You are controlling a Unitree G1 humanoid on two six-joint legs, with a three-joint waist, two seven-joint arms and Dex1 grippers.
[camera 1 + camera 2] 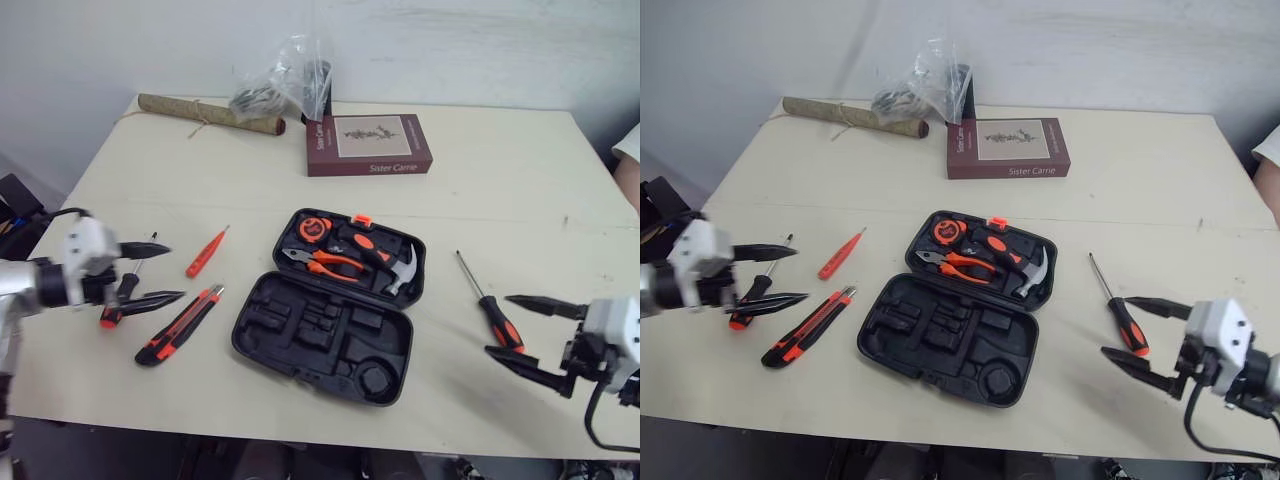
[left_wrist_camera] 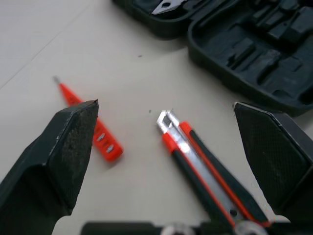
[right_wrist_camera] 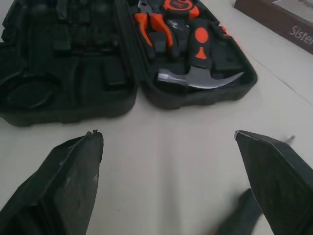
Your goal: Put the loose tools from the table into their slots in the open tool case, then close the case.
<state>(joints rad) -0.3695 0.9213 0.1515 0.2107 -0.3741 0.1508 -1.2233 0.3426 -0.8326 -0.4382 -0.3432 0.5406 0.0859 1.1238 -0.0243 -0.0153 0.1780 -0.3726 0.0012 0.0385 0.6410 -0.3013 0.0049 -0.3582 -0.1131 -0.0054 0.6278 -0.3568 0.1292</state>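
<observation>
At right gripper, fingers spread: screwdriver | left gripper, spread: beside utility knife

A pale cream table is standing with its far edge close to a whitish wall, and soft, even light is falling across its top, leaving only faint shadows. Along that far edge a brown paper roll tied with string, a crumpled clear plastic bag and a dark red book are lying, with the bag sitting between the other two. A person's white sleeve is showing at the table's right side.
</observation>
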